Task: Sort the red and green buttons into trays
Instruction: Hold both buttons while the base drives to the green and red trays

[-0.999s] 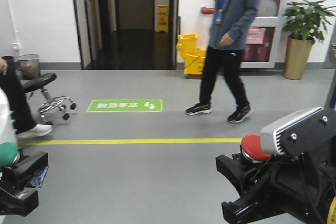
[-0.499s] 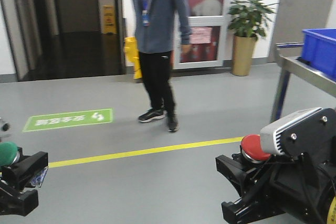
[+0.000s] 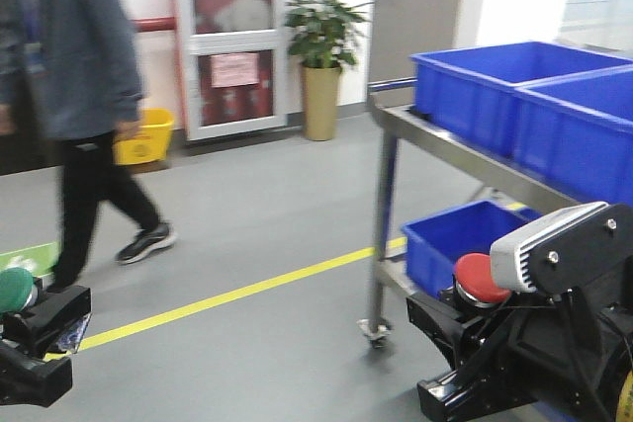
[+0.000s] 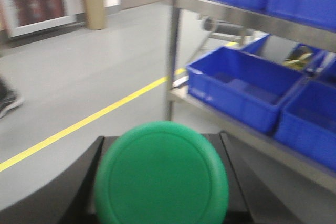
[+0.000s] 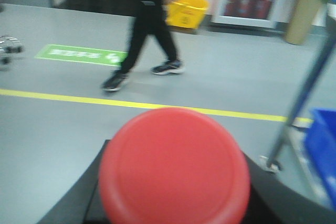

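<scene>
Green button (image 4: 161, 174) clenched in left jaws, red button (image 5: 174, 166) in right jaws. Trays out of view; nearer arm impossible to tell.

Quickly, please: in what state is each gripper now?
Left gripper: closed, holding the green button.
Right gripper: closed, holding the red button.

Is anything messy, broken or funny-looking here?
Nothing looks broken or spilled. The green button and the red button sit straight, and the blue crates stand neatly on the cart. The only surprise is a person walking across the floor. No trays show.
</scene>
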Motion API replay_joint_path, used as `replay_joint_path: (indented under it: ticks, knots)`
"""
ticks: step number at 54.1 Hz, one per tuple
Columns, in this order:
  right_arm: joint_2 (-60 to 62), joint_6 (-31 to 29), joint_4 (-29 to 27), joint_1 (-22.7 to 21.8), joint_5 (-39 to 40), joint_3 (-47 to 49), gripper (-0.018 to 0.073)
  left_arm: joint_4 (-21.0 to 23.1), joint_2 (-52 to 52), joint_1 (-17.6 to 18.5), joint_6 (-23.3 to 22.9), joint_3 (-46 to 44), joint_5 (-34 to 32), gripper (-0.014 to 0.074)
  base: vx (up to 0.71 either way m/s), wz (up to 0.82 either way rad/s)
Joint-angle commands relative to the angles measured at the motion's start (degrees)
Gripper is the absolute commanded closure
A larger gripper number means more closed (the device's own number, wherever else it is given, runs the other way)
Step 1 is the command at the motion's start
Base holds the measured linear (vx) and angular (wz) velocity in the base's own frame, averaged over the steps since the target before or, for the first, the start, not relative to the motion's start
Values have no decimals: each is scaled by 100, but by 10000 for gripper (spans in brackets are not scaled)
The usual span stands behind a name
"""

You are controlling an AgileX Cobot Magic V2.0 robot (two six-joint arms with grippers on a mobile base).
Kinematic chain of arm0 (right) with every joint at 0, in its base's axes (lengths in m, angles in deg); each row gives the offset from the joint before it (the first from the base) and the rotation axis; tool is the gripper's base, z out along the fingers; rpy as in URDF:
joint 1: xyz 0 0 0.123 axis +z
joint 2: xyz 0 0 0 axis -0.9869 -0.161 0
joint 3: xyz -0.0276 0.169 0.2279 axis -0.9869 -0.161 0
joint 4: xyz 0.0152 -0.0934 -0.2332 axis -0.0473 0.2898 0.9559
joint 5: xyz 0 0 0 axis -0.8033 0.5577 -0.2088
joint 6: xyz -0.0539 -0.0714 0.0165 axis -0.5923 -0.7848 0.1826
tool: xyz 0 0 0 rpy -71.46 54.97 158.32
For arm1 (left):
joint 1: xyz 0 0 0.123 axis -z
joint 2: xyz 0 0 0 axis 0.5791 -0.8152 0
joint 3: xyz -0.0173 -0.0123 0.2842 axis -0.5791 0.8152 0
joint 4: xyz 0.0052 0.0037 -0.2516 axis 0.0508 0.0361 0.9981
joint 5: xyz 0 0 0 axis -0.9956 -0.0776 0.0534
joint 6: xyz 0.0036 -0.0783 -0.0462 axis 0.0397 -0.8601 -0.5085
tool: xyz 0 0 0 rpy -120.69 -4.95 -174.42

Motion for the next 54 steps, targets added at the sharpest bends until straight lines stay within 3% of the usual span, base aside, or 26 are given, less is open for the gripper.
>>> replay_joint_path:
  ticks: [1,54]
  knots:
    - [102,7,58,-8,337,195,568,42,74,4,-58,-156,-502,602,23,-64]
    - [102,7,58,-8,337,195,568,42,74,4,-58,-156,-502,602,19,-69]
